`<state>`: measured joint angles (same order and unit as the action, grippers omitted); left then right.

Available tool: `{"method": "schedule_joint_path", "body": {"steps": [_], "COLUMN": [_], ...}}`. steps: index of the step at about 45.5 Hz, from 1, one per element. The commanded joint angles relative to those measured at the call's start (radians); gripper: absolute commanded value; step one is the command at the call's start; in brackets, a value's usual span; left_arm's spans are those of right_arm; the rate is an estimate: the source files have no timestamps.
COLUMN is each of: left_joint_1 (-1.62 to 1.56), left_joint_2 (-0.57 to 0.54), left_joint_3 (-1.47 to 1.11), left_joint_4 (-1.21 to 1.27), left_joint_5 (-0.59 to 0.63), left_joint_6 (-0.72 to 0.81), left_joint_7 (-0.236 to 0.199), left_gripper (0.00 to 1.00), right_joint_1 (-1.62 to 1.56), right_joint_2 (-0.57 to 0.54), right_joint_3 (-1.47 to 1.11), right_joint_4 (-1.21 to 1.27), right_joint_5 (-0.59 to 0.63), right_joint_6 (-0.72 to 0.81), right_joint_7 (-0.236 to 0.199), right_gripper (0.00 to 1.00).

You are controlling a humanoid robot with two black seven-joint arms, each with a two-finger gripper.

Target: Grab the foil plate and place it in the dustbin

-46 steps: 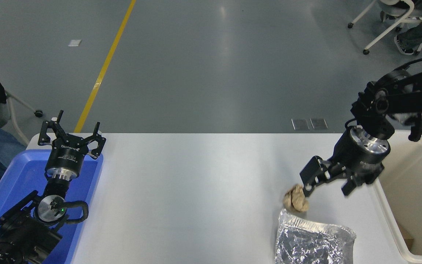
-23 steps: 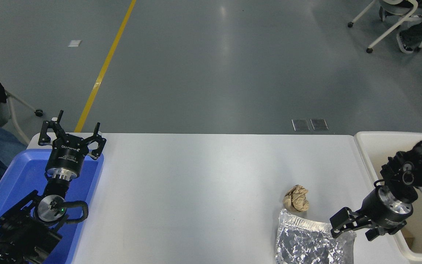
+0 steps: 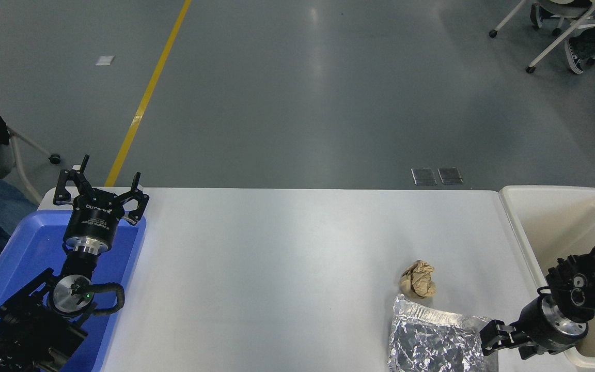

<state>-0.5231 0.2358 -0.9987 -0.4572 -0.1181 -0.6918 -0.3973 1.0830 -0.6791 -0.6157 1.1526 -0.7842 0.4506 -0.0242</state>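
Observation:
The foil plate point(image 3: 434, 341) is a shiny, crinkled silver tray lying at the table's front edge, right of centre, cut off by the picture's bottom. My right gripper point(image 3: 506, 345) is low at the plate's right rim, pointing down, closing. One of its fingers point(image 3: 491, 335) is at the foil's right corner; I cannot tell if it touches. The dustbin point(image 3: 515, 227) is a cream-white tub at the table's right end, just behind the right arm. My left gripper point(image 3: 101, 194) is parked open at the lower left.
A small crumpled brown paper ball point(image 3: 418, 279) lies just behind the foil plate's far left corner. A blue tray point(image 3: 24, 248) sits under the left arm at the table's left end. People sit on chairs at the far left and top right.
My right arm has swung down and towards me, from above the paper ball to the foil plate's right rim. The plate, paper ball and left arm have not moved.

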Motion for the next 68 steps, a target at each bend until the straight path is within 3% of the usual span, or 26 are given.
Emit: {"method": "schedule_joint_path", "body": {"steps": [1, 20, 29, 35, 44, 52, 61, 68], "left_joint_1": [0.0, -0.002, -0.002, -0.002, -0.002, -0.002, -0.002, -0.002], "left_joint_2": [0.0, -0.001, 0.0, 0.0, 0.0, 0.0, 0.0, 0.0], "left_joint_3": [0.0, 0.0, 0.0, 0.0, 0.002, 0.002, 0.002, 0.002], "left_joint_4": [-0.001, 0.0, 0.0, -0.001, -0.001, 0.0, 0.0, 0.0], "left_joint_5": [0.0, 0.0, 0.0, 0.0, 0.001, 0.001, 0.001, 0.001], "left_joint_6": [0.0, 0.0, 0.0, 0.0, -0.002, -0.002, -0.002, -0.002], "left_joint_7": [0.0, 0.002, 0.002, 0.002, 0.003, 0.003, 0.003, 0.003], "left_gripper": [1.0, 1.0, 1.0, 1.0, 1.0, 1.0, 1.0, 1.0], "right_joint_1": [-0.055, 0.093, 0.427, 0.798, 1.287, 1.52, 1.614, 1.618], "right_joint_2": [0.026, -0.072, -0.243, -0.261, -0.1, 0.107, 0.191, 0.196], "right_joint_3": [0.028, -0.009, -0.171, -0.453, -0.794, -0.849, -0.84, -0.845], "right_joint_4": [-0.04, 0.031, 0.231, 0.349, 0.463, 0.498, 0.504, 0.503], "right_joint_5": [-0.003, 0.006, 0.034, 0.1, 0.197, 0.333, 0.378, 0.379], "right_joint_6": [-0.044, 0.02, 0.132, 0.168, 0.201, 0.292, 0.335, 0.335], "right_joint_7": [0.001, 0.001, 0.001, 0.001, 0.01, 0.067, 0.069, 0.069], "right_gripper": [0.0, 0.0, 0.0, 0.0, 0.0, 0.0, 0.0, 0.0]}}
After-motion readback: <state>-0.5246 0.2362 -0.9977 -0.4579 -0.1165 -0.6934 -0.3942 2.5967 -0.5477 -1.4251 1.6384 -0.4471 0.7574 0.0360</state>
